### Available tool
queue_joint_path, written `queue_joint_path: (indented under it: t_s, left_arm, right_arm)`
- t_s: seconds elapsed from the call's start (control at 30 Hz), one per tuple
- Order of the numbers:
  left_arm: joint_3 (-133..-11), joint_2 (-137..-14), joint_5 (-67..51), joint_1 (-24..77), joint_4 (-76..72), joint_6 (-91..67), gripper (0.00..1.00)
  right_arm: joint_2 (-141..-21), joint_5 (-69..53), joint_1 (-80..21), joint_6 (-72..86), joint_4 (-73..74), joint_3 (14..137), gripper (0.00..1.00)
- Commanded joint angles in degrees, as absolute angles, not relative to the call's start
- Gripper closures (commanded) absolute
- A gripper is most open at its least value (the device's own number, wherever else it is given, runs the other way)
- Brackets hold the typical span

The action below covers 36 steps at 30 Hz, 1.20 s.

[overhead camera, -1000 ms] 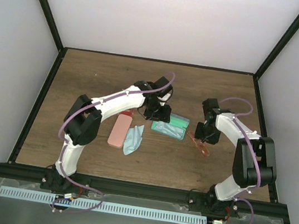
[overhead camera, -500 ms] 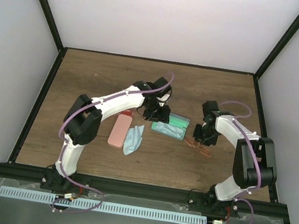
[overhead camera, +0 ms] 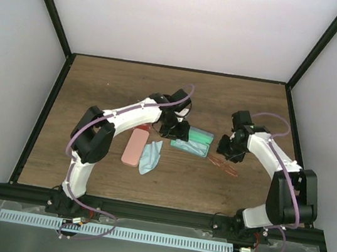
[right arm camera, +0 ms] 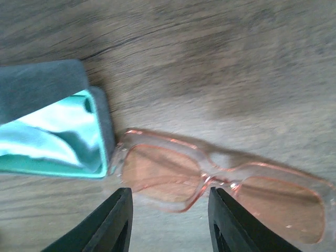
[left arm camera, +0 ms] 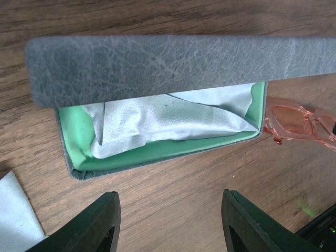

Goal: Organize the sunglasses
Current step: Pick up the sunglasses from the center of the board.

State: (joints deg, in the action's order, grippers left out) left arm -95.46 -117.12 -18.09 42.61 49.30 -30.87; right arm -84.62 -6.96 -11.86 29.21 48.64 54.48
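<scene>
The sunglasses (overhead camera: 224,166), a pale pink translucent pair, lie flat on the wooden surface (overhead camera: 111,86) right of centre in the top view. One lens corner sits right at the end of the grey case (overhead camera: 190,147); whether they touch I cannot tell.

The case lies open at centre. The left wrist view shows its grey lid across the upper frame, its green lining below, and a folded cloth (left arm camera: 168,118) tucked inside.

The left arm (overhead camera: 129,112) rises from its base at lower left, bends at the elbow and stretches right to centre frame, its wrist over the case. Its jaws stand apart at the bottom of the left wrist view, with only bare wood between them.

The right arm (overhead camera: 272,155) climbs from lower right, folds at the elbow near the right edge and reaches up-left, wrist above the sunglasses. In its blurred wrist view the jaws are parted over the lenses, gripping nothing.

A pink case (overhead camera: 135,147) and a loose cloth (overhead camera: 150,156) lie side by side left of centre.
</scene>
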Motion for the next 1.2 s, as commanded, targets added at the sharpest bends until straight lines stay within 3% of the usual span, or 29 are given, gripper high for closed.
queue_joint_path:
  t_s: [0.0, 0.17, 0.4, 0.43, 0.57, 0.67, 0.77, 0.9, 0.97, 1.1, 1.17]
  left_arm:
    - [-94.56, -115.11, -18.91, 42.3, 47.69, -30.76, 0.46]
    - [-97.16, -115.76, -18.68, 42.28, 48.94, -30.08, 0.46]
    - [-102.97, -117.95, -18.15, 41.87, 53.16, -27.08, 0.46]
    - [-103.49, -118.41, -18.14, 41.87, 53.66, -26.81, 0.46]
    - [-107.98, -118.94, -17.18, 41.83, 54.82, -25.6, 0.47]
    - [-113.09, -120.2, -17.83, 41.15, 54.59, -24.52, 0.5]
    - [-114.76, -121.85, -20.54, 39.93, 53.35, -24.65, 0.52]
    - [-112.87, -122.86, -21.36, 38.68, 52.69, -25.13, 0.54]
    - [-111.71, -122.17, -20.63, 38.46, 52.43, -24.77, 0.54]
    - [-111.17, -121.24, -19.21, 37.92, 52.73, -24.35, 0.54]
    - [-110.78, -120.72, -18.92, 37.43, 52.84, -24.35, 0.54]
  right_arm:
    - [-78.81, -16.46, -10.96, 39.08, 46.46, 52.27, 0.52]
    - [-72.42, -21.07, -10.16, 50.5, 39.65, 44.44, 0.5]
    - [-69.71, -24.97, -9.74, 59.79, 36.11, 37.78, 0.74]
    - [-68.74, -25.94, -9.73, 61.65, 34.56, 35.8, 0.71]
    - [-62.79, -26.76, -9.67, 70.16, 31.17, 29.39, 0.42]
    - [-59.1, -25.83, -9.67, 75.5, 30.3, 26.52, 0.39]
    - [-56.66, -24.6, -9.66, 78.87, 30.38, 25.28, 0.3]
    - [-55.77, -21.58, -9.6, 82.18, 29.62, 24.96, 0.09]
    - [-56.56, -19.68, -9.67, 84.32, 29.74, 25.01, 0.07]
    - [-58.09, -16.11, -9.62, 90.08, 29.7, 25.29, 0.19]
    - [-58.94, -15.53, -9.45, 92.81, 28.56, 25.1, 0.19]
